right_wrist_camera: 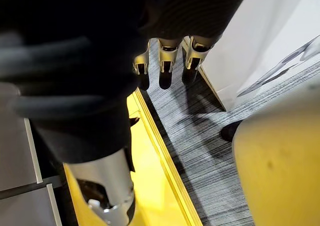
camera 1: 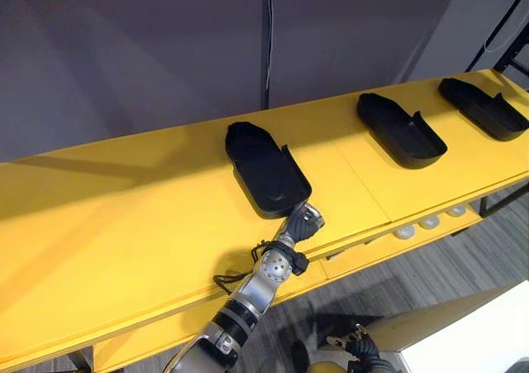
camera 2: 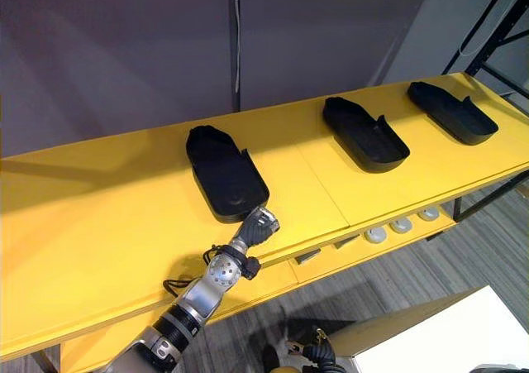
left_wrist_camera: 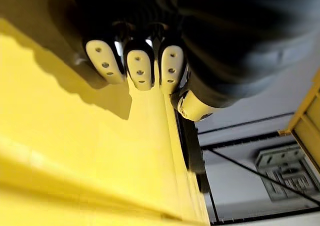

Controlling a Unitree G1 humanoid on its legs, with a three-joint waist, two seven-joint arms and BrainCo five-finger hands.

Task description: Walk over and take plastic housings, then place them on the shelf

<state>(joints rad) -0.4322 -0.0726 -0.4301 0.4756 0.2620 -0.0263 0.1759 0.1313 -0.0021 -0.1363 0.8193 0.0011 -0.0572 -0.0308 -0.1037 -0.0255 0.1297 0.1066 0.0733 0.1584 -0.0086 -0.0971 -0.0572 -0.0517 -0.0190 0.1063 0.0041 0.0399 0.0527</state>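
The left arm (camera 1: 263, 284) is built of silver-grey sections with a round silver ball joint, ringed near its base by black ribbed bands, and the left hand (camera 1: 304, 222) is finished in silver and dark. The right hand (right_wrist_camera: 190, 15) is wrapped in a dark ribbed cover, from which silver fingers (right_wrist_camera: 166, 55) with dark tips are shown.

— How is the light?
— Bright and even across the yellow shelf (camera 1: 124, 224), with a soft shadow band along its far edge toward ten o'clock.
— Any hard shadows?
— The left hand (left_wrist_camera: 140, 68) throws a dark one onto the shelf, right beside itself.
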